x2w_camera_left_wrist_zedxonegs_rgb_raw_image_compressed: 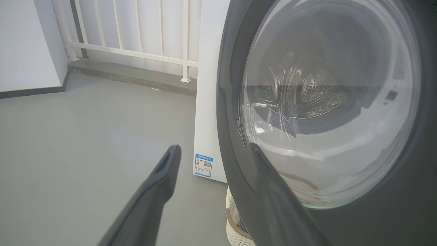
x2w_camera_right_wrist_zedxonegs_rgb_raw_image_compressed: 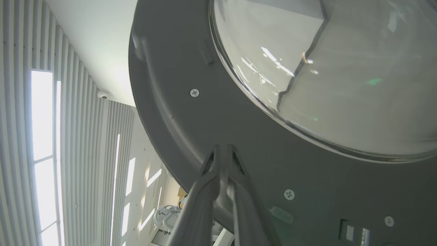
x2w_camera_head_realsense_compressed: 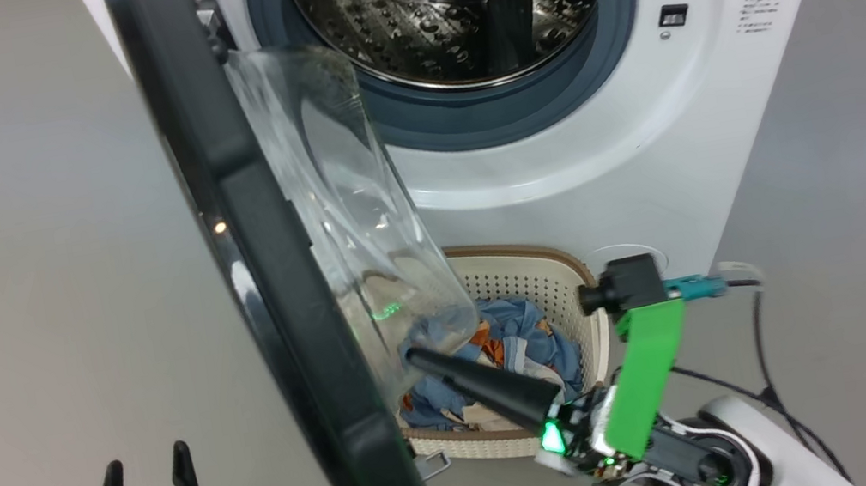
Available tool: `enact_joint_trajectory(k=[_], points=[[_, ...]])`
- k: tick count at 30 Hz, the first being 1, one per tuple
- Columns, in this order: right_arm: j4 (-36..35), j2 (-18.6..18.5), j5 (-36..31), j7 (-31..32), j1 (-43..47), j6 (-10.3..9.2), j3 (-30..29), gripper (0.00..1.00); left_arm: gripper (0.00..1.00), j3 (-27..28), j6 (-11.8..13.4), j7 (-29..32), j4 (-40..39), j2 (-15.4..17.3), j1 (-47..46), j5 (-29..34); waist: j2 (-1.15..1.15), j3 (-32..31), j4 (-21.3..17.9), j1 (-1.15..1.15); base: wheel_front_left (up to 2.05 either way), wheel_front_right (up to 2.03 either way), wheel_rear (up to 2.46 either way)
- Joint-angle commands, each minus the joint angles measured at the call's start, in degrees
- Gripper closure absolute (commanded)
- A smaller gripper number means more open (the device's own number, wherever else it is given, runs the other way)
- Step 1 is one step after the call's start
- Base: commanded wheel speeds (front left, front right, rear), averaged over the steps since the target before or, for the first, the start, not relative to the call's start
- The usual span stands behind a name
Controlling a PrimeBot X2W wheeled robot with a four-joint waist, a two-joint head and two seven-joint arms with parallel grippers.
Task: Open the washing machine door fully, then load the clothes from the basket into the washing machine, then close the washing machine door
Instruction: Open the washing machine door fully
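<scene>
- Pushing on the large round door (x2w_camera_head_realsense_compressed: 266, 287), glossy black rim around a bulging clear glass bowl, looks like the step in hand. It stands roughly half open, edge-on to the head camera, and is hinged at the left side of the big white front-loading washing machine (x2w_camera_head_realsense_compressed: 723, 101).
- On the right tool (x2w_camera_right_wrist_zedxonegs_rgb_raw_image_compressed: 223, 150), the two dark fingers are pressed together and hold nothing, and their tips seem to rest on the door's dark inner rim just below the glass. Narrow tips on smooth plastic could skid toward the glass or off the rim, leaving the door short of fully open.
- A small cream perforated basket (x2w_camera_head_realsense_compressed: 551, 276) with a brown rim sits on the grey floor (x2w_camera_head_realsense_compressed: 10, 258) against the washer's front, under the door. The light blue, orange-printed clothes (x2w_camera_head_realsense_compressed: 517, 334) lie inside it. The right arm reaches across it, so a low sweep could tip it or snag cloth.
- Outside the door, near its lower edge, the left tool (x2w_camera_head_realsense_compressed: 148, 460) hangs empty with its fingers spread. A door swinging wide could strike it.
</scene>
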Motion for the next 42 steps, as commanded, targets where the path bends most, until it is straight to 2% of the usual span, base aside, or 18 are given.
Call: enact_joint_trajectory(k=[1, 6, 10, 14, 19, 21, 24, 28, 32, 35, 42], points=[[-2.95, 0.78, -1.98, -1.62, 0.84, 0.1, -0.59, 0.0, 0.0, 2.35, -0.19, -0.36, -1.53, 0.94, -0.33, 0.1, 0.0, -0.6, -0.67, 0.0, 0.0, 0.0, 0.0], [-7.04, -0.8, -7.49, -7.71, 3.02, 0.1, -4.88, 0.0, 0.0, 3.29, -0.34, -0.36, -1.64, 0.94, 0.48, -0.04, 0.0, -1.43, -1.79, 0.0, 0.0, 0.0, 0.0], [-8.53, -3.12, -13.24, -15.19, 4.01, 0.1, -7.14, 0.0, 0.0, 3.98, -0.36, -0.36, -1.74, 0.94, 1.33, -0.02, 0.0, -1.99, -3.13, 0.0, 0.0, 0.0, 0.0], [-8.78, -6.82, -19.29, -23.08, 4.61, 0.1, -7.78, 0.0, 0.0, 4.78, -0.38, -0.36, -2.05, 0.94, 2.3, 0.2, 0.0, -2.43, -4.61, 0.0, 0.0, 0.0, 0.0], [-5.85, -13.35, -31.84, -36.38, 5.26, 0.1, -7.96, 0.0, 0.0, 6.4, -0.65, -0.36, -2.43, 0.94, 3.35, 0.52, 0.0, -2.81, -6.6, 0.0, 0.0, 0.0, 0.0], [-4.3, -15.1, -35.68, -39.42, 5.56, 0.1, -8.09, 0.0, 0.0, 7.09, -0.71, -0.36, -2.74, 0.94, 3.82, 0.52, 0.0, -2.78, -7.5, 0.0, 0.0, 0.0, 0.0], [-2.51, -17.07, -41.95, -41.22, 5.99, 0.1, -9.42, 0.0, 0.0, 7.89, -0.73, -0.36, -3.28, 0.94, 4.69, 0.64, 0.0, -2.84, -8.74, 0.0, 0.0, 0.0, 0.0], [-2.15, -17.34, -50.43, -41.65, 7.51, 0.1, -13.71, 0.0, 0.0, 8.54, -0.36, -0.36, -4.17, 0.94, 5.96, 0.64, 0.0, -3.0, -10.1, 0.0, 0.0, 0.0, 0.0], [-4.24, -17.17, -63.21, -41.68, 10.75, 0.1, -18.3, 0.0, 0.0, 8.93, -0.35, -0.36, -4.57, 0.94, 6.74, 0.76, 0.0, -3.34, -10.81, 0.0, 0.0, 0.0, 0.0], [-5.64, -15.52, -68.84, -41.69, 14.39, 0.1, -21.18, 0.0, 0.0, 8.96, -0.25, -0.36, -4.85, 0.94, 7.33, 0.76, 0.0, -3.73, -11.1, 0.0, 0.0, 0.0, 0.0], [-7.8, -12.7, -76.41, -41.69, 20.0, 0.1, -26.37, 0.0, 0.0, 8.82, -0.03, -0.36, -5.4, 0.94, 8.2, 0.62, 0.0, -3.71, -11.74, 0.0, 0.0, 0.0, 0.0]])
